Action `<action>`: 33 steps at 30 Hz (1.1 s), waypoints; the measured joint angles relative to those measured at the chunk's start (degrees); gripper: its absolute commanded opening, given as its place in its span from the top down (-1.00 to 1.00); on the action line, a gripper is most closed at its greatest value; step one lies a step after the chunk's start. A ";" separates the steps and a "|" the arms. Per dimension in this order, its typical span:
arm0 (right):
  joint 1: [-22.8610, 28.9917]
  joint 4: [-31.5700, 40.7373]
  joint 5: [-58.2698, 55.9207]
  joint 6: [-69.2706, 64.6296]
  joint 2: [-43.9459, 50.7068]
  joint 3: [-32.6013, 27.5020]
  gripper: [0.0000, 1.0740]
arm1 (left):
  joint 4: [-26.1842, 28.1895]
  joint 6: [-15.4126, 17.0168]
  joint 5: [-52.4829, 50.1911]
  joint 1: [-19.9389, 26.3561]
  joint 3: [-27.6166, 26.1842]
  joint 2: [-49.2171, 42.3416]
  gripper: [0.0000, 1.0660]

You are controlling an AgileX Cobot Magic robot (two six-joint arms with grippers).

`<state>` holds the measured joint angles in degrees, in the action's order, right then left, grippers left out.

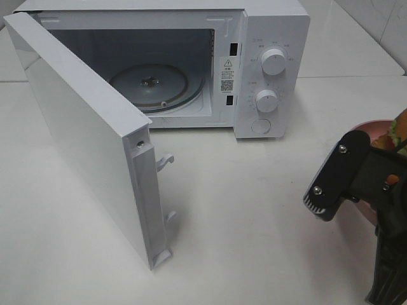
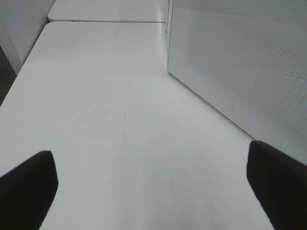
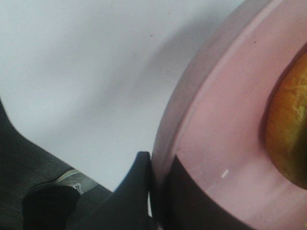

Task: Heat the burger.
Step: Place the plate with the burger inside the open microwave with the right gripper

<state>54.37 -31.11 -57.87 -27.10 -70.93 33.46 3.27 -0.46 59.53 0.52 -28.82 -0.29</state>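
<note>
The burger [image 1: 399, 132], with a golden-brown bun, sits on a pink plate [image 1: 367, 131] at the far right edge of the exterior view. My right gripper [image 1: 362, 184] is shut on the plate's near rim. In the right wrist view its fingers [image 3: 139, 189] pinch the plate's rim [image 3: 225, 134], with the burger's bun [image 3: 290, 129] at the edge of that view. The plate casts a shadow on the table. The microwave [image 1: 273, 38] stands at the back with its door [image 1: 82, 140] swung wide open and its glass turntable [image 1: 156, 86] bare. My left gripper [image 2: 153, 191] is open and empty over the table.
The open door juts towards the front left of the white table [image 1: 254, 222]. Its outer face [image 2: 249, 67] is close beside my left gripper. Two knobs [image 1: 273, 61] and a button are on the microwave's right panel. The table's edge, the floor and a shoe [image 3: 67, 184] show below my right gripper.
</note>
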 measured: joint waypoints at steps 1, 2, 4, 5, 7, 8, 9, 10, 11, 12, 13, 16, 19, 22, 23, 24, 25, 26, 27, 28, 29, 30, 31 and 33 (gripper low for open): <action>0.00 0.00 0.00 0.00 0.00 0.00 1.00 | 0.00 0.00 0.00 0.00 0.00 0.00 -0.87; 1.38 0.00 0.00 1.49 0.23 0.00 1.00 | 0.00 0.00 0.00 0.00 0.00 0.00 -0.87; 2.64 0.00 0.00 2.81 0.34 0.00 1.00 | 0.00 0.00 0.00 0.00 0.00 0.00 -0.87; 3.15 0.00 0.00 3.32 0.34 0.00 1.00 | 0.00 0.00 0.00 0.00 0.00 0.00 -0.87; 4.47 -0.11 0.00 4.58 0.34 0.00 1.00 | 0.00 0.00 0.00 0.00 0.00 0.00 -0.87; 5.73 -0.46 0.00 5.39 0.34 0.00 1.00 | 0.00 0.00 0.00 0.00 0.00 0.00 -0.87; 5.73 -0.46 0.00 5.39 0.34 0.00 1.00 | 0.00 0.00 0.00 0.00 0.00 0.00 -0.87; 6.36 -0.92 0.00 5.61 0.34 0.00 1.00 | 0.00 0.00 0.00 0.00 0.00 0.00 -0.87; 7.33 -1.89 0.06 6.02 0.34 0.00 1.00 | 0.00 0.00 0.00 0.00 0.00 0.00 -0.87; 7.33 -1.89 0.06 6.02 0.34 0.00 1.00 | 0.00 0.00 0.00 0.00 0.00 0.00 -0.87; 7.73 -2.35 0.06 6.53 0.34 0.00 1.00 | 0.00 0.00 0.00 0.00 0.00 0.00 -0.87; 9.28 -2.92 0.11 9.74 0.34 0.00 1.00 | 0.00 0.00 0.00 0.00 0.00 0.00 -0.87; 10.20 -2.92 0.34 12.83 0.34 0.00 1.00 | 0.00 0.00 0.00 0.00 0.00 0.00 -0.87; 10.37 -2.92 0.69 14.78 0.34 0.00 1.00 | 0.00 0.00 0.00 0.00 0.00 0.00 -0.87; 10.37 -2.98 1.20 16.50 0.34 0.00 1.00 | 0.00 0.00 0.00 0.00 0.00 0.00 -0.87; 10.37 -2.98 1.43 17.42 0.34 0.00 1.00 | 0.00 0.00 0.00 0.00 0.00 0.00 -0.87; 10.37 -2.98 1.43 17.42 0.34 0.00 1.00 | 0.00 0.00 0.00 0.00 0.00 0.00 -0.87; 10.37 -2.98 1.83 18.96 0.34 0.00 1.00 | 0.00 0.00 0.00 0.00 0.00 0.00 -0.87; 10.37 -2.98 1.95 19.37 0.34 0.00 1.00 | 0.00 0.00 0.00 0.00 0.00 0.00 -0.87; 10.37 -2.98 1.95 19.37 0.34 0.00 1.00 | 0.00 0.00 0.00 0.00 0.00 0.00 -0.87; 10.37 -2.98 2.35 20.63 0.34 0.00 1.00 | 0.00 0.00 0.00 0.00 0.00 0.00 -0.87; 10.37 -2.98 2.46 21.20 0.34 0.00 1.00 | 0.00 0.00 0.00 0.00 0.00 0.00 -0.87; 10.37 -2.98 2.46 21.20 0.34 0.00 1.00 | 0.00 0.00 0.00 0.00 0.00 0.00 -0.87; 10.37 -2.98 2.58 22.86 0.34 0.00 1.00 | 0.00 0.00 0.00 0.00 0.00 0.00 -0.87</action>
<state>64.74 -34.09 -55.29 -4.24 -70.59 33.46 3.27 -0.46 59.53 0.52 -28.82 -0.29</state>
